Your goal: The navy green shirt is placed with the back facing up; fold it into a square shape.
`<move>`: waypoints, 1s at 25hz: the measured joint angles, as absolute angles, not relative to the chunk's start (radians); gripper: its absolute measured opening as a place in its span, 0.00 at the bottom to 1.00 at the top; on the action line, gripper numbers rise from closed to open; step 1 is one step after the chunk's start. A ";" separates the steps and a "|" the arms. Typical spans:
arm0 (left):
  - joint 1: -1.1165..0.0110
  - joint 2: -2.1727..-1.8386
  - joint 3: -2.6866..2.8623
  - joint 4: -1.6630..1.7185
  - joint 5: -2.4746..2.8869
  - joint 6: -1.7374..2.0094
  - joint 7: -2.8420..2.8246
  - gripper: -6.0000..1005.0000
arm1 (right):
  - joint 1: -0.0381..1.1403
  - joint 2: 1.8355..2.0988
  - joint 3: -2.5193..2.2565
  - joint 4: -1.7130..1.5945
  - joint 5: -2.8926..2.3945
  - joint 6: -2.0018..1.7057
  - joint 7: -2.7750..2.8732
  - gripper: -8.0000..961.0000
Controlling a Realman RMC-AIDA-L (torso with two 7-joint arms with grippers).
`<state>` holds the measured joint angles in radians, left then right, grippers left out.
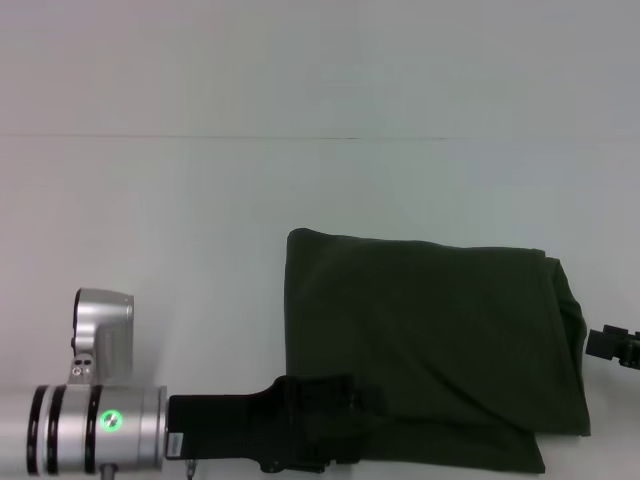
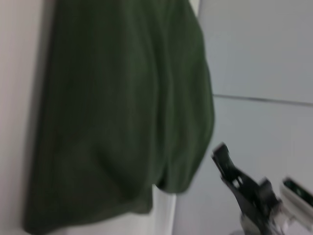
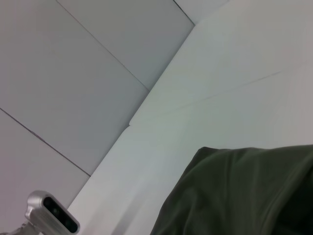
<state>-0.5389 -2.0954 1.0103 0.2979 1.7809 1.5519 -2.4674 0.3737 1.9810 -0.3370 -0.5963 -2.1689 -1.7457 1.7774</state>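
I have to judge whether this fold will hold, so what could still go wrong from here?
The left gripper lies over the shirt at its near left corner; pulling away could drag that corner and skew the fold. The near edge looks layered and uneven, so the shape may not end up square. The right gripper sits just off the bulging right edge and could snag it.

the navy green shirt (image 2: 117,112) lies folded on the white table (image 2: 254,63), right claw (image 2: 244,183) just beside it.

One folded navy green shirt (image 1: 430,340), one white table (image 1: 200,220), two tools: left tool (image 1: 320,425), right tool (image 1: 612,345)
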 joint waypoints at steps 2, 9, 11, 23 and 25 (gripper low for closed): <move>-0.525 -2.109 1.001 0.298 1.776 1.514 -2.470 0.92 | 0.372 1.981 -0.337 -0.596 -2.169 -1.745 1.777 0.99; -0.512 -2.119 1.002 0.271 1.785 1.452 -2.561 0.92 | 0.366 1.979 -0.337 -0.597 -2.169 -1.746 1.779 0.99; -0.512 -2.118 1.027 0.268 1.786 1.435 -2.584 0.92 | 0.364 1.978 -0.337 -0.597 -2.169 -1.746 1.779 0.99; -0.516 -2.118 1.025 0.279 1.778 1.347 -2.589 0.92 | 0.359 1.976 -0.337 -0.597 -2.169 -1.747 1.771 0.98; -0.520 -2.119 1.025 0.279 1.778 1.336 -2.590 0.92 | 0.362 1.976 -0.340 -0.597 -2.169 -1.747 1.771 0.98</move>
<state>-0.5195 -2.1191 1.0246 0.2795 1.7777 1.3364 -2.5897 0.3620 1.9758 -0.3402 -0.5967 -2.1690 -1.7472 1.7707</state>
